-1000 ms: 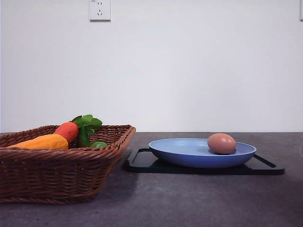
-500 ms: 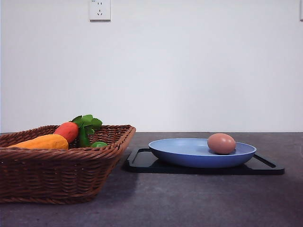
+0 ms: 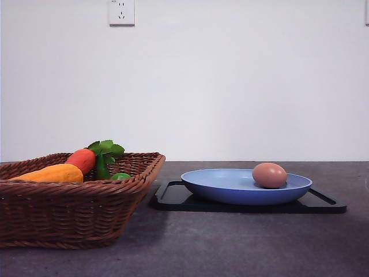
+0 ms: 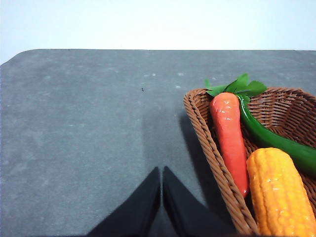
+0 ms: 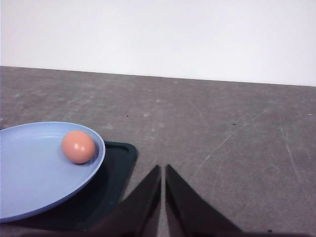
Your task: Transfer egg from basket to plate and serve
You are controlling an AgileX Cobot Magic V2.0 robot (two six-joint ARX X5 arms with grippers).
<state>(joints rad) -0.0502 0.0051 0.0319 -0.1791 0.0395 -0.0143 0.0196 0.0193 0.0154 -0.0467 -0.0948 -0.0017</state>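
The pinkish-brown egg (image 3: 270, 175) lies on the right part of the light blue plate (image 3: 230, 190), which rests on a flat black tray (image 3: 173, 196). The right wrist view has the same egg (image 5: 78, 146) on the plate (image 5: 29, 182), apart from my right gripper (image 5: 163, 170), whose fingers are shut with nothing between them over bare table beside the tray. The brown woven basket (image 3: 75, 213) stands at the left of the table. My left gripper (image 4: 161, 172) is shut and empty over the table just outside the basket's rim (image 4: 207, 143).
The basket holds a toy carrot (image 4: 229, 138) with green leaves, a corn cob (image 4: 279, 192) and a green pepper (image 4: 276, 143). A white wall with a socket (image 3: 121, 12) rises behind the dark grey table (image 3: 242, 242).
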